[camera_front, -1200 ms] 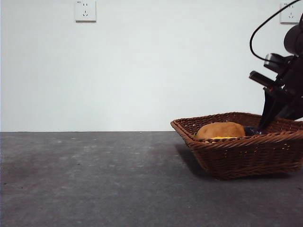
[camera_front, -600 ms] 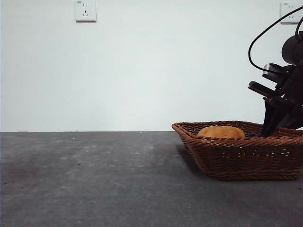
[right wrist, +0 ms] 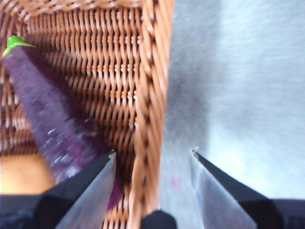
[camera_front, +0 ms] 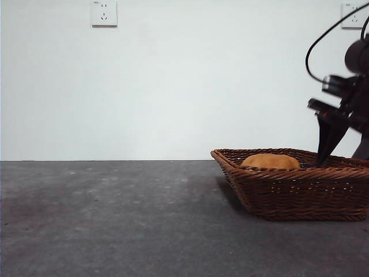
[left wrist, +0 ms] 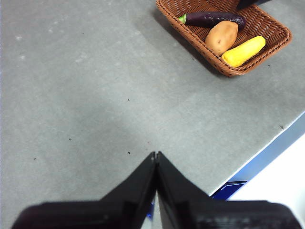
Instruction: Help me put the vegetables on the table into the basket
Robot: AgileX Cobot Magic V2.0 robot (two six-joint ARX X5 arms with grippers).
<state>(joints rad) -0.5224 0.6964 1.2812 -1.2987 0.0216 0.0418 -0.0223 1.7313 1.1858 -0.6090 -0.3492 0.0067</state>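
The basket (left wrist: pixel 224 36) is sitting on the table (left wrist: pixel 86 95) and is holding all three vegetables. Inside it the eggplant (left wrist: pixel 212 18) is lying along one long wall with its green stem pointing toward a corner, the potato (left wrist: pixel 221 37) is lying in the middle of the basket, just beside the eggplant, and the yellow squash (left wrist: pixel 244 50) is lying on the potato's other side, near the opposite wall. In the front view only the potato (camera_front: pixel 270 161) is showing above the basket's braided rim (camera_front: pixel 288 171).

The right gripper (right wrist: pixel 153 160) is hanging over the basket's rim, its jaws spread apart and gripping nothing, with the eggplant (right wrist: pixel 52 124) lying free just inside that rim. In the front view it (camera_front: pixel 331 135) is hovering above the basket's far end.

The left gripper (left wrist: pixel 156 155) is waiting well apart from the basket, over bare table, with its jaws pressed together.
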